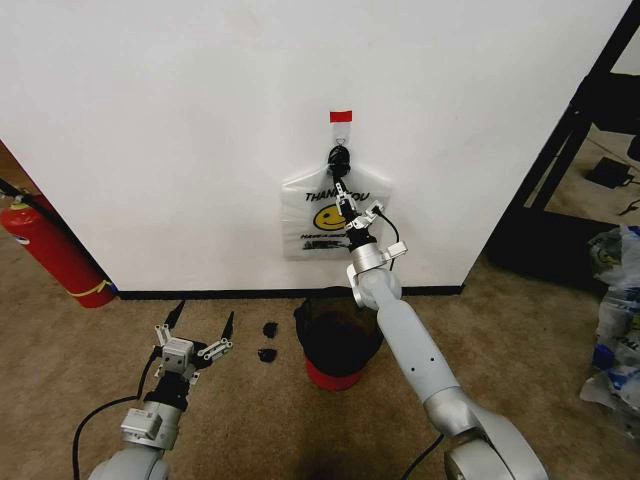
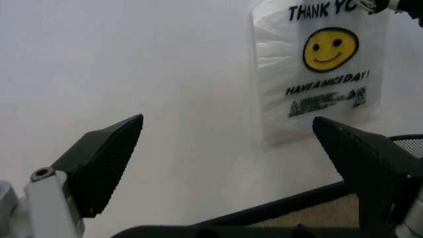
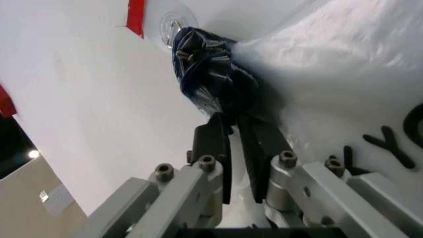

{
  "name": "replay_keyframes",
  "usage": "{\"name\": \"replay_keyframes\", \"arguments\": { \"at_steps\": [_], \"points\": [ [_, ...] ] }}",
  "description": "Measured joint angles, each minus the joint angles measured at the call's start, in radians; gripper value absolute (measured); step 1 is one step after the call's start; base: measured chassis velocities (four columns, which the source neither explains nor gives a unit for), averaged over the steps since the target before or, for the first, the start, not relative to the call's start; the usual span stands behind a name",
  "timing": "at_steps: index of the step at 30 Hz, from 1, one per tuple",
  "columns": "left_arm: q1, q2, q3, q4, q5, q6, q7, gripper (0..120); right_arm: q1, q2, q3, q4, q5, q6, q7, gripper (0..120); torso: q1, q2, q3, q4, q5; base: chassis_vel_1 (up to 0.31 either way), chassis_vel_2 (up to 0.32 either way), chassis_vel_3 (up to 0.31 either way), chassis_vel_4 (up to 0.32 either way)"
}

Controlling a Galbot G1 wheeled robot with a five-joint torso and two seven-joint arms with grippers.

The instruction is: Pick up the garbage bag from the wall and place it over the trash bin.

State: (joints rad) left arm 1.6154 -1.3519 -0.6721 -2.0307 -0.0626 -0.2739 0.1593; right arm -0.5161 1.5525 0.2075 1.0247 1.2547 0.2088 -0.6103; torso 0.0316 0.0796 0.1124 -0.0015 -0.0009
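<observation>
Your right gripper [image 1: 343, 190] is pinched on the dark handles of the garbage bag [image 1: 325, 220], which hangs from the hook [image 3: 173, 22] on the wall [image 1: 200, 120]. Your left gripper [image 1: 197, 333] waits in the air with fingers spread, beside the trash bin [image 1: 338, 345].

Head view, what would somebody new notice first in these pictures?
The garbage bag, white with a yellow smiley and "THANK YOU", hangs from a small hook under a red tape strip on the wall. The right gripper reaches up and is pinched on the bag's dark bunched handles. Below sits the trash bin, black mesh with a red base, while the left gripper waits open in the air.
</observation>
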Motion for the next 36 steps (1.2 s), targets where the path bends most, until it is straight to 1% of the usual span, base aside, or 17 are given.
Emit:
{"name": "replay_keyframes", "arguments": {
  "at_steps": [10, 12, 14, 20, 36],
  "points": [
    [0.002, 0.001, 0.000, 0.001, 0.001, -0.006, 0.001, 100, 0.002, -0.002, 0.007, -0.006, -0.010, -0.001, -0.006, 8, 0.000, 0.000, 0.000, 0.0000, 0.0000, 0.000, 0.000, 0.000, 0.000],
    [0.003, 0.001, -0.001, 0.001, 0.001, -0.007, 0.001, 100, 0.002, -0.003, 0.008, -0.006, -0.011, -0.001, -0.008, 5, 0.000, 0.000, 0.000, 0.0000, 0.0000, 0.000, 0.000, 0.000, 0.000],
    [0.004, 0.001, -0.001, 0.001, 0.001, -0.008, 0.001, 100, 0.000, -0.004, 0.008, -0.005, -0.013, -0.002, -0.012, 0, 0.000, 0.000, 0.000, 0.0001, 0.0000, 0.000, 0.000, 0.000, 0.000],
    [0.008, 0.000, -0.002, 0.000, 0.001, -0.012, 0.001, 100, -0.017, -0.012, 0.008, 0.006, -0.021, -0.005, -0.029, 0, 0.000, 0.000, 0.000, 0.0000, -0.0001, 0.000, 0.000, 0.000, 0.000],
    [0.012, 0.003, -0.004, -0.005, -0.001, -0.022, -0.001, 100, -0.136, -0.083, 0.004, 0.107, -0.032, -0.022, -0.091, 0, 0.000, 0.000, 0.000, 0.0000, 0.0000, 0.000, 0.000, 0.000, 0.000]
  ]
}}
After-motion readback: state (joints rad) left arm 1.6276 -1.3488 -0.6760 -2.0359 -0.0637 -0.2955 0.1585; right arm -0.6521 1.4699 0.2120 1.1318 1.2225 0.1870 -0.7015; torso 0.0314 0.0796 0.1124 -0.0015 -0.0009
